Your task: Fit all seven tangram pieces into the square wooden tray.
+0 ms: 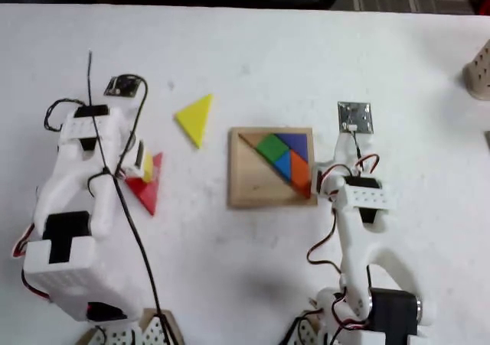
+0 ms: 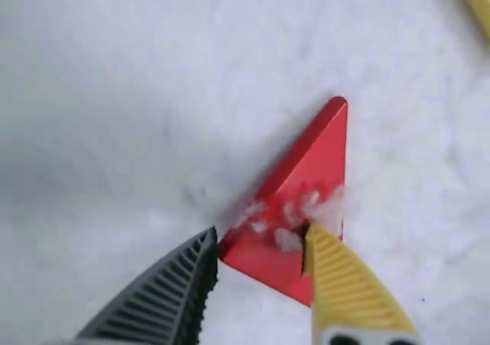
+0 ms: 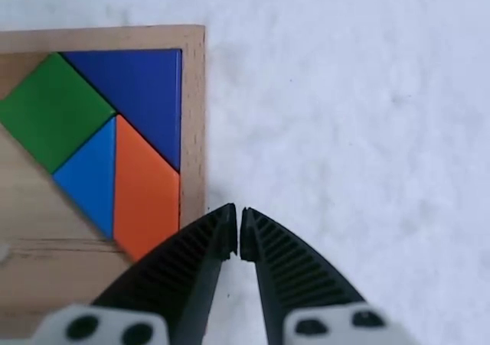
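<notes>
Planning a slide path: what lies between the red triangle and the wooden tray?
Only bare table, as the high view shows, between the red triangle and the wooden tray.

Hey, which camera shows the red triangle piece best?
The left wrist view: the red triangular piece lies close and almost whole under the left gripper. The high view has it partly covered by that arm. The right wrist view faces the square wooden tray.

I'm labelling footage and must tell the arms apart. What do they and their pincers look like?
Left arm and right arm are white shells with black motors and red and black wires; a black cable runs over the left. Left pincer has one grey ribbed finger, one yellow; right pincer has two black ribbed fingers.
</notes>
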`<state>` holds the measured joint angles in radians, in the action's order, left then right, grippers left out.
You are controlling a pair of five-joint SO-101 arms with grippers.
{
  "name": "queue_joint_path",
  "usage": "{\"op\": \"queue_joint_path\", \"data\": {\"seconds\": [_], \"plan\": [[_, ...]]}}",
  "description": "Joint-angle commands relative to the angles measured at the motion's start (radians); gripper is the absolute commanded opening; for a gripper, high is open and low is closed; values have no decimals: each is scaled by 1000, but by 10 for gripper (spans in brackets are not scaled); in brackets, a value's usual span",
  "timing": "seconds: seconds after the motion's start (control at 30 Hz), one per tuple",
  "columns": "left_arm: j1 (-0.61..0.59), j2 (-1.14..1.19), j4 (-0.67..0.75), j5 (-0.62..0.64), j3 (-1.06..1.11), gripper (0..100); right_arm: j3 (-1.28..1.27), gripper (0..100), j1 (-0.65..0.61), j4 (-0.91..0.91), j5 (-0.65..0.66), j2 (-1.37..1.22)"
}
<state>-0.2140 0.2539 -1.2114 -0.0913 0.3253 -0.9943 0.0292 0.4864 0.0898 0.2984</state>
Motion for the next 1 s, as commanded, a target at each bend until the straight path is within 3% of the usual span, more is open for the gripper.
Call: {"op": "queue_joint_path", "data": {"seconds": [0.0,0.3,0.5,0.73,0.97], "plan": [[94,-25,-66,20,12,172,9,17,-4,-18,17,12],[186,-174,-152,21,21,173,9,17,-4,-18,17,12],[246,-176,-149,117,21,173,9,17,-2,-18,17,12],[283,-176,-121,129,21,171,9,17,-2,-18,17,12],[285,-174,-29,293,23,169,9,17,-1,-18,17,12]]}}
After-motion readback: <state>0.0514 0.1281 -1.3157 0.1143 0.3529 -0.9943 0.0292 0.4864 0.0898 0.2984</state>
